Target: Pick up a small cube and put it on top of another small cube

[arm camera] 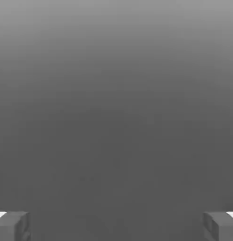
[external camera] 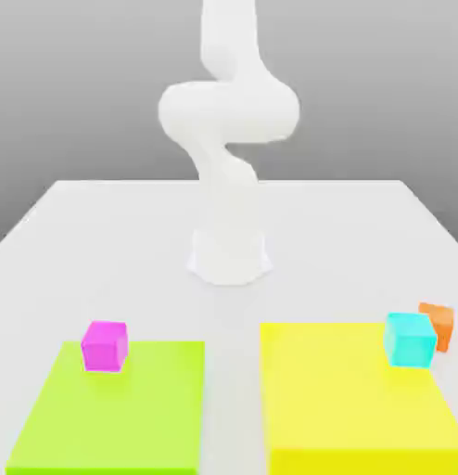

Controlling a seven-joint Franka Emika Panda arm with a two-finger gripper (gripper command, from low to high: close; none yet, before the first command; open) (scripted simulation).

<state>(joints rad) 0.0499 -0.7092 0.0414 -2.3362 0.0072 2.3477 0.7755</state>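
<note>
The small orange cube (external camera: 438,323) sits on the white table at the exterior view's right, just behind and partly hidden by a cyan cube (external camera: 409,339). The magenta-pink cube (external camera: 105,345) rests on the far edge of a lime-green pad (external camera: 112,408) at the exterior view's left. The white arm (external camera: 228,139) rises from its base at the table's middle and runs up out of the picture, high above all three cubes. In the hand view my gripper (arm camera: 116,226) is open, its two fingertips (arm camera: 12,226) far apart with only plain grey between them.
A yellow pad (external camera: 353,399) lies at the exterior view's right front, and the cyan cube stands at its far right corner. The arm's base (external camera: 230,255) stands behind the gap between the two pads. The white table (external camera: 103,241) spreads around them.
</note>
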